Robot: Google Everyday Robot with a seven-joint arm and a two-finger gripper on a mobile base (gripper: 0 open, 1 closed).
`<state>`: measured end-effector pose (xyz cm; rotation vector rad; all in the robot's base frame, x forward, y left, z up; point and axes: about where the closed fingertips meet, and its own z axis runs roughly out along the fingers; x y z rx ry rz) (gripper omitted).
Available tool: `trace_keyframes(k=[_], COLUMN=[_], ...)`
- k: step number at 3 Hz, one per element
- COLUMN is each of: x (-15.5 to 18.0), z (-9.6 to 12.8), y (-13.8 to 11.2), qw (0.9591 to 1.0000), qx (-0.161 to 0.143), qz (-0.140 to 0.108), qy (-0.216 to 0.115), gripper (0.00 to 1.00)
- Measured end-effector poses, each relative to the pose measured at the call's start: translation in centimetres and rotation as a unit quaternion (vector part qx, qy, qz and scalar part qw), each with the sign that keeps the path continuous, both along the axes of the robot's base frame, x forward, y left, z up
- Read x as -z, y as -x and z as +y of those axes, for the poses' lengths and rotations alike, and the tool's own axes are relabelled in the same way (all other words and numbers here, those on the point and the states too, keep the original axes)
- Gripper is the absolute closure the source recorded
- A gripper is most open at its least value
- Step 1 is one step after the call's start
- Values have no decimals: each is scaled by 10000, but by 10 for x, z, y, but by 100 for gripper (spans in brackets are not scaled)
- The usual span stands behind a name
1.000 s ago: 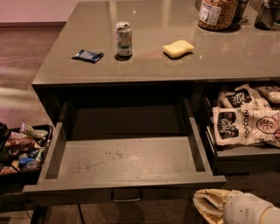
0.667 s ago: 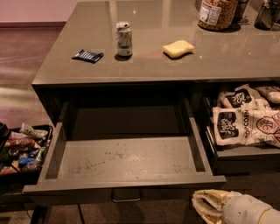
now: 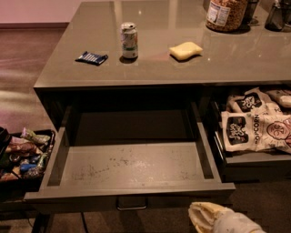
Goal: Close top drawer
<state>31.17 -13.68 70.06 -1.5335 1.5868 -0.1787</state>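
Observation:
The top drawer (image 3: 132, 169) is a wide dark grey drawer under the counter. It is pulled far out and is empty, with a scuffed speckled grey floor. Its small metal bar handle (image 3: 132, 203) shows in the middle of the front, at the lower edge of the view. My gripper (image 3: 213, 217) comes in at the bottom right, wrapped in pale yellowish material. It sits just below and slightly to the left of the drawer's front right corner. Its lower part is cut off by the picture's edge.
A drawer with white popcorn bags (image 3: 259, 129) stands open at the right. A bin of colourful snack packets (image 3: 22, 154) stands at the left. On the counter (image 3: 191, 68) are a drink can (image 3: 129, 40), a blue packet (image 3: 92, 58), a yellow sponge (image 3: 186, 50) and a jar (image 3: 226, 13).

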Motion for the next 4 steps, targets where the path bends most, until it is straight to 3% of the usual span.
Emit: trace_keyframes(k=[1, 2, 4], x=[37, 37, 71], z=[15, 15, 38], y=[-9, -9, -13], qw=[9998, 9998, 9997], qx=[151, 151, 233], qz=[5, 5, 35], qy=[159, 159, 37], gripper=[100, 100, 100])
